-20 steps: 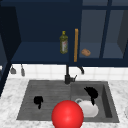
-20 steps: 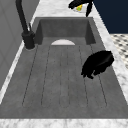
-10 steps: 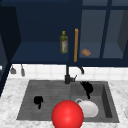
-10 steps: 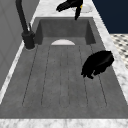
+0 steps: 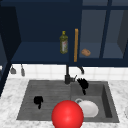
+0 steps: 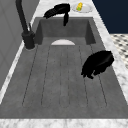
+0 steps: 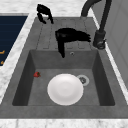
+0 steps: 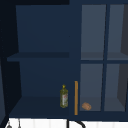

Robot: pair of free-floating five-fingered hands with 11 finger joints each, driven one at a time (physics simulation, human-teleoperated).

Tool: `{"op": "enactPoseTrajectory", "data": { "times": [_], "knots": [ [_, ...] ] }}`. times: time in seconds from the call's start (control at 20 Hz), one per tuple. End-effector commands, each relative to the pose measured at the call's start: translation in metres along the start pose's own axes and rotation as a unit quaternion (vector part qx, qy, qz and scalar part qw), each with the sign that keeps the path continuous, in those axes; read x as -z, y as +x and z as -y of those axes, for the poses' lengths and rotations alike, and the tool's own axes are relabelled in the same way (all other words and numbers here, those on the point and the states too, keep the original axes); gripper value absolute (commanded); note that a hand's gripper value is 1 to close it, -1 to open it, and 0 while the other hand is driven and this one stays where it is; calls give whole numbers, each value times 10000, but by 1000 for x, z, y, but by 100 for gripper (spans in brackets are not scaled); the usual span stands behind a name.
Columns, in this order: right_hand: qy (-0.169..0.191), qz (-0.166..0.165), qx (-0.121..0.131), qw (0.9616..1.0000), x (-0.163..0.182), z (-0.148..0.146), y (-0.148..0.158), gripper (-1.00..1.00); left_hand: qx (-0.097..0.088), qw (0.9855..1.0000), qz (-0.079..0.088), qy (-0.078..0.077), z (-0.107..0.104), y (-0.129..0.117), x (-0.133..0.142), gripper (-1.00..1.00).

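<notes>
Over the sink basin (image 7: 105,82), right hand (image 5: 82,83) hangs released above the white plate (image 7: 65,89); left hand (image 5: 38,100) hovers curled over the drainboard (image 6: 50,82), grasping nothing.

We see the white plate (image 7: 65,89): round, plain, lying flat and face up on the sink basin (image 7: 100,82) floor, just beside the drain (image 7: 82,80). In the front view, the plate (image 5: 88,108) sits in the right-hand basin, partly behind the red ball (image 5: 67,115).
</notes>
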Motion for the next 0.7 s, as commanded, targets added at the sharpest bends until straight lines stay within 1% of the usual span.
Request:
{"op": "enactPoseTrajectory", "data": {
  "times": [0.0,0.3,0.45,0.5,0.65],
  "knots": [
    [-64,22,-20,10000,32,-8,-1,-100,0,10000,0,0,0,0,0,0],
    [-105,1,-26,9999,82,-11,-5,-100,0,10000,0,0,0,0,0,0],
    [-2,-2,1,10000,107,-12,-7,-100,0,10000,0,0,0,0,0,0],
    [81,-13,26,10000,115,-12,-7,-100,0,10000,0,0,0,0,0,0],
    [229,8,56,9997,141,-21,-10,-100,0,10000,0,0,0,0,0,0]
  ]
}}
